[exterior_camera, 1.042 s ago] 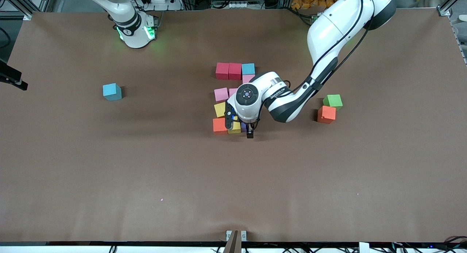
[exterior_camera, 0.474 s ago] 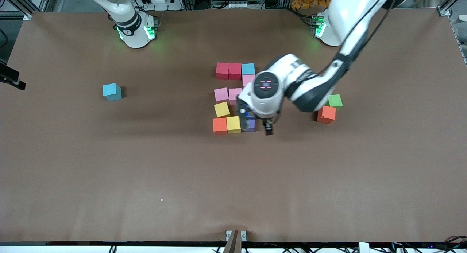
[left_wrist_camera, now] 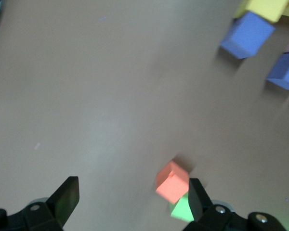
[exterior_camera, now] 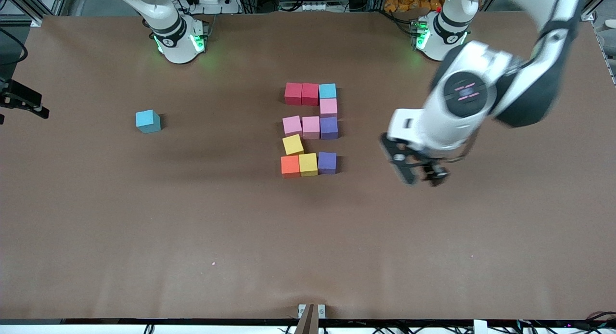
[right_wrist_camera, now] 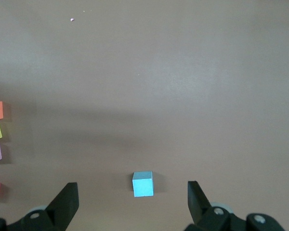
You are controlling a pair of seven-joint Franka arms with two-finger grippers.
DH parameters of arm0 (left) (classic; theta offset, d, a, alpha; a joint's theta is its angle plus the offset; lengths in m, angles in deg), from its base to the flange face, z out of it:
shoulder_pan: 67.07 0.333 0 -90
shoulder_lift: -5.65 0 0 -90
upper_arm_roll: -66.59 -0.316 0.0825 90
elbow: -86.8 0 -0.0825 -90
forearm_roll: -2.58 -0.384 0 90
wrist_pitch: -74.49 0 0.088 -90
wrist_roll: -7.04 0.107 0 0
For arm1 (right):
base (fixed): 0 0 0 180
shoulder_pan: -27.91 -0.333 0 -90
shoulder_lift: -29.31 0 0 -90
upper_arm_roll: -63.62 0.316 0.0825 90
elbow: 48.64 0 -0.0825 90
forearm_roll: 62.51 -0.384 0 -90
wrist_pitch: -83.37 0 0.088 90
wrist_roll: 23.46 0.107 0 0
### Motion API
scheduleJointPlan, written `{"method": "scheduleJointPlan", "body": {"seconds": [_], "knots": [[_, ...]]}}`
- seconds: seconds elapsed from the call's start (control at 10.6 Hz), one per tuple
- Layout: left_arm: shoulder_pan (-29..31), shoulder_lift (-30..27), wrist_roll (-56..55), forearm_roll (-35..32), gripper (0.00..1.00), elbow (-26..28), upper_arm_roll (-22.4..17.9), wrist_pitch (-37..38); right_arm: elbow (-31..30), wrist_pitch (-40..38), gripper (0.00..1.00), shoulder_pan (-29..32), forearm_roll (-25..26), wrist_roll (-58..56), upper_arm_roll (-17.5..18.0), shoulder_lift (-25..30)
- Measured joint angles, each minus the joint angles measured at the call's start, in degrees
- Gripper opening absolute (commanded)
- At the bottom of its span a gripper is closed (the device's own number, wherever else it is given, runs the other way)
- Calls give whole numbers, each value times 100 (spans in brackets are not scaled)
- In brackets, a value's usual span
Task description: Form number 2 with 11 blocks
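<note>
Left hand [exterior_camera: 422, 174] (open) hangs over brown table [exterior_camera: 192, 218].

no lettering, label, brand or printed number can be read anywhere in these views. the one figure on show is the number 2 [exterior_camera: 310, 129], laid out in coloured blocks at the middle of the bench [exterior_camera: 192, 218]. a small red light pattern glows on the round cap [exterior_camera: 465, 92] of the left arm's wrist, but it spells nothing legible.
</note>
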Motion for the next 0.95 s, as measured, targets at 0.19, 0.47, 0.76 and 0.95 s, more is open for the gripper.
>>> {"method": "scheduleJointPlan", "body": {"seconds": [0.19, 0.47, 0.76, 0.95], "knots": [[567, -323, -179, 220, 100, 4, -14, 97, 3, -21, 100, 13, 11, 0, 2, 5], [1450, -603, -209, 738, 100, 4, -24, 96, 3, -27, 100, 26, 23, 0, 6, 4], [1656, -1031, -962, 756, 100, 3, -17, 184, 2, -30, 100, 35, 25, 1, 5, 4], [1646, -1321, -1691, 757, 100, 16, 6, 292, 3, -32, 100, 36, 24, 5, 5, 4]]}}
